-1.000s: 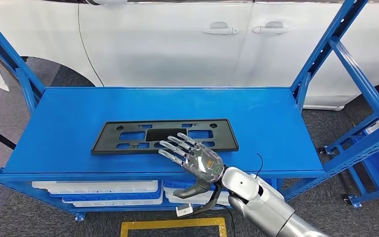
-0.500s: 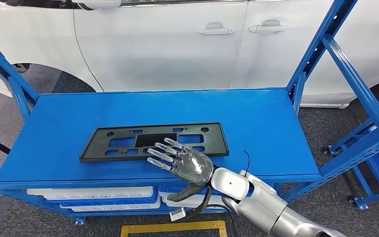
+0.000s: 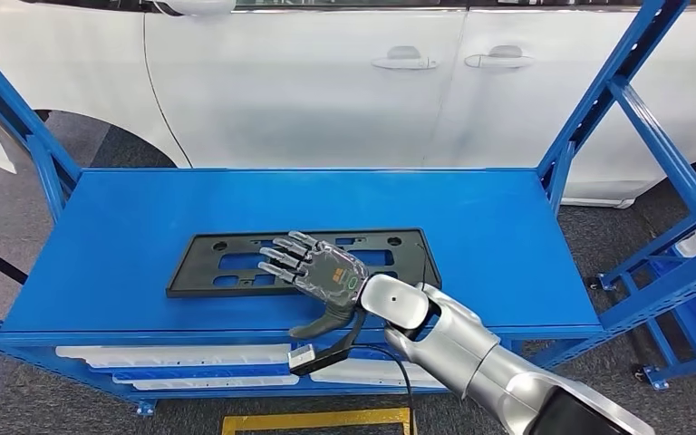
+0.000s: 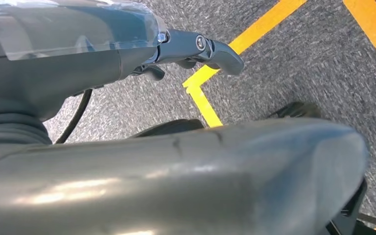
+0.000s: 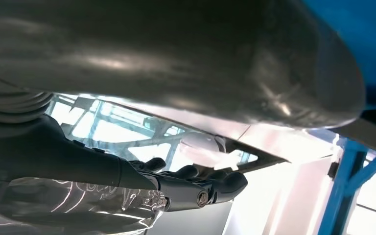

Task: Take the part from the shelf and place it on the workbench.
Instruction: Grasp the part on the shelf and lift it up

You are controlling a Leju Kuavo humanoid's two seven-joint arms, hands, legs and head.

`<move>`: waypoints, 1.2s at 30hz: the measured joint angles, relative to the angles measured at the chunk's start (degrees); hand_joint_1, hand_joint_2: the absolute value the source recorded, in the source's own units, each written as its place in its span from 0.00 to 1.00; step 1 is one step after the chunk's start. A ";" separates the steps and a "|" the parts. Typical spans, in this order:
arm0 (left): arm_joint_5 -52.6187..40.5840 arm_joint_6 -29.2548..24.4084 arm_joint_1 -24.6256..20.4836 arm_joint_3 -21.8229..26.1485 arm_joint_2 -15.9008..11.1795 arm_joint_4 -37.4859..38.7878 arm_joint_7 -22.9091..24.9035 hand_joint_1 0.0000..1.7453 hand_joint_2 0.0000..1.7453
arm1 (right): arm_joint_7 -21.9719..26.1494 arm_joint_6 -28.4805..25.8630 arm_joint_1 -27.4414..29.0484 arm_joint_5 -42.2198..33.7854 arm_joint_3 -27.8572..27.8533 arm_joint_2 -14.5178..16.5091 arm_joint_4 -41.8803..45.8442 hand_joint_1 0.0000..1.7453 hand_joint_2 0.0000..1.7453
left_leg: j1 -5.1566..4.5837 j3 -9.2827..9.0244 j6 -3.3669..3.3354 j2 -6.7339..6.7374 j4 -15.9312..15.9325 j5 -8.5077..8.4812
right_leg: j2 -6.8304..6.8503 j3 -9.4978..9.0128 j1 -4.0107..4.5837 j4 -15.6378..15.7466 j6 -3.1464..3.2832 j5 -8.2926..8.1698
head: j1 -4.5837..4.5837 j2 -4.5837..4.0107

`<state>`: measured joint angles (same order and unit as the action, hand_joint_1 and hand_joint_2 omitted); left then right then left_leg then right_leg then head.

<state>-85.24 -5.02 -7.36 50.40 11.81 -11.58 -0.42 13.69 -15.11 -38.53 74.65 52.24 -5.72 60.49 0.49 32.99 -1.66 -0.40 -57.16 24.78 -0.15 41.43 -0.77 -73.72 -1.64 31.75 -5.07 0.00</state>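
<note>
Watching my right hand [image 3: 324,275], fingers spread flat over the plate [image 3: 227,269] (nothing grasped); it could skid off the shelf [image 3: 507,236].

Right hand [image 3: 322,274] hides part [image 3: 227,263] middle; contact unclear.

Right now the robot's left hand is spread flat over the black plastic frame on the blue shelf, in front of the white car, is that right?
Not quite: it is the right hand, not the left. The head view shows its arm coming in from the right, fingers spread over the black plastic frame on the blue shelf, in front of the white car.
</note>
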 joint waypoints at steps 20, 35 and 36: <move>1.34 -0.37 0.22 0.03 0.25 0.02 -0.73 0.00 0.00 | -2.55 -1.09 -6.79 4.01 1.51 6.34 -14.71 0.00 1.00 | 0.26 1.66 2.53 -0.01 -1.82 -0.29 | -0.11 -7.64 0.42 15.77 2.06 -6.29 | -0.01 0.00; 2.05 -0.70 0.40 0.30 0.20 0.02 -0.80 0.00 0.00 | -3.88 7.12 -11.83 6.19 5.47 6.94 -22.06 1.00 1.00 | -0.32 1.18 0.46 -0.21 -0.61 -0.60 | 0.06 -6.92 0.60 14.93 1.47 -6.63 | 0.00 0.00; 2.05 -0.70 0.41 0.32 0.21 0.02 -0.82 0.00 0.00 | -3.91 7.24 -12.05 6.06 5.57 6.96 -22.29 1.00 1.00 | -0.33 1.25 0.71 -0.19 -0.60 -0.62 | 0.06 -7.29 0.78 15.92 1.60 -6.74 | 0.00 0.00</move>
<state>-83.18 -5.73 -6.95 50.71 12.02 -11.56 -1.24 9.79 -7.87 -50.58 80.71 57.82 1.24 38.20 0.15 34.24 -0.95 -0.58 -57.76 24.16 -0.09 34.14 0.02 -57.79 -0.04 25.02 -5.07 0.00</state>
